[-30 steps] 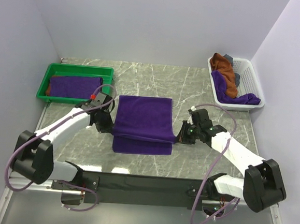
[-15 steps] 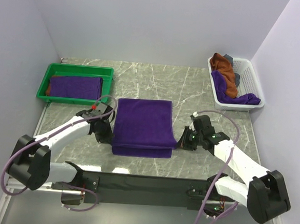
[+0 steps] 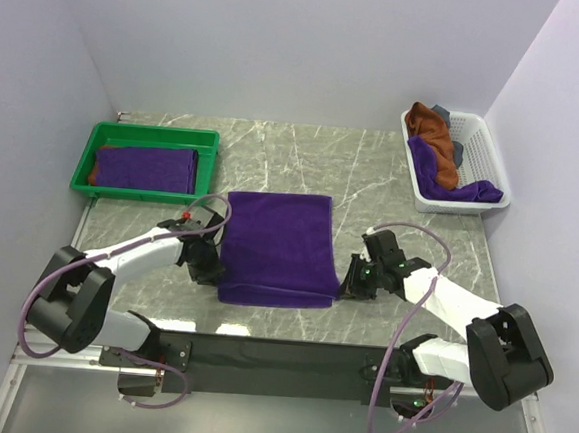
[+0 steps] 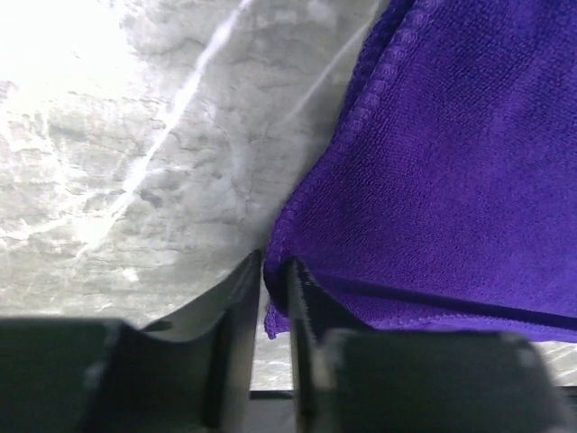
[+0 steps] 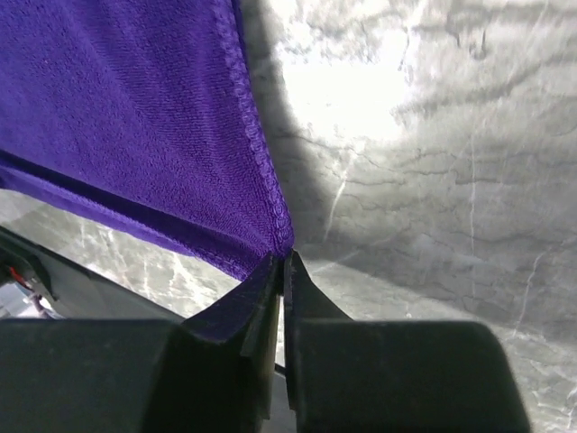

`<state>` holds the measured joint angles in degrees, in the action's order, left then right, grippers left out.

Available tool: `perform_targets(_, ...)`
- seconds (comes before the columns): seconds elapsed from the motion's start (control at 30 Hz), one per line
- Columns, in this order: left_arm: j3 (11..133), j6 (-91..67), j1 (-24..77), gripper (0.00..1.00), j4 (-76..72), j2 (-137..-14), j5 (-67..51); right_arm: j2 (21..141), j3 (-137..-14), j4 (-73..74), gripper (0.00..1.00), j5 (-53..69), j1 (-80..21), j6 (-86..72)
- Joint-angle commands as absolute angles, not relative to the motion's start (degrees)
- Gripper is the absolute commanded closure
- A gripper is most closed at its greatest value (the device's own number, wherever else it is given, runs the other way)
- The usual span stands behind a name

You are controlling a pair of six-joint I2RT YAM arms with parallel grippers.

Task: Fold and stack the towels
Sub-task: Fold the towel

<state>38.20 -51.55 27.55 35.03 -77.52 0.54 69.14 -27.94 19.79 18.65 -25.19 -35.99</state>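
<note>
Purple towel [image 3: 275, 247], doubled, lies centre-near on the table [image 3: 393, 175]. Right gripper [image 5: 281, 260] is nearly closed, pinching the near right corner. Left gripper [image 4: 273, 266] is a narrow slit at the near left corner, grip unclear. Light, limp plush: take it by the corners and expect sag.

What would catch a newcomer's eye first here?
A folded deep purple towel lies centred on the marble table, each arm's jaws at one near corner. A green tray at far left holds another folded purple towel; a white basket at far right holds a rust-brown towel and a crumpled purple towel.
</note>
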Motion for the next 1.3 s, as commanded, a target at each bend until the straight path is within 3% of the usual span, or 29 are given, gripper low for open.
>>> perform_targets(0.0, 36.5, -52.2, 28.6, 0.74, 35.3, -76.2, 2.6, 68.8, -27.0, 18.8, 0.84, 16.7, -25.8, -35.7)
perform_targets(0.13, 36.6, -52.8, 28.8, 0.66, 37.0, -74.4, 3.4, 68.0, -27.2, 19.8, 0.66, 16.1, -26.4, -35.4)
perform_targets(0.27, 37.7, -52.9, 28.9, 0.5, 40.2, -70.2, 4.0, 63.0, -29.5, 25.6, 0.49, 13.4, -27.8, -33.6)
perform_targets(0.37, 39.1, -53.1, 29.1, 0.29, 43.3, -66.1, 4.9, 58.4, -32.8, 30.5, 0.48, 10.3, -29.1, -31.4)
perform_targets(0.47, 40.5, -52.9, 29.2, 0.19, 45.9, -62.9, 5.4, 55.9, -36.4, 33.2, 0.46, 8.8, -31.0, -28.9)
perform_targets(0.53, 41.9, -52.9, 29.6, 0.19, 46.5, -62.0, 5.0, 55.4, -38.4, 33.0, 0.45, 9.2, -32.2, -27.7)
perform_targets(0.67, 45.3, -52.4, 31.5, 0.32, 45.7, -62.5, 3.6, 57.6, -40.4, 28.2, 0.51, 11.1, -35.5, -26.5)
perform_targets(0.73, 47.4, -51.5, 33.2, 0.34, 43.7, -63.9, 2.9, 59.7, -41.8, 26.4, 0.55, 13.2, -36.7, -25.3)
perform_targets(0.93, 50.3, -43.5, 38.3, 0.33, 36.3, -71.7, 0.4, 71.9, -44.6, 20.9, 0.52, 17.6, -40.2, -19.5)
perform_targets(1.27, 49.2, -36.3, 43.7, 0.31, 30.2, -82.3, -1.4, 80.3, -45.1, 18.1, 0.46, 19.8, -43.1, -13.8)
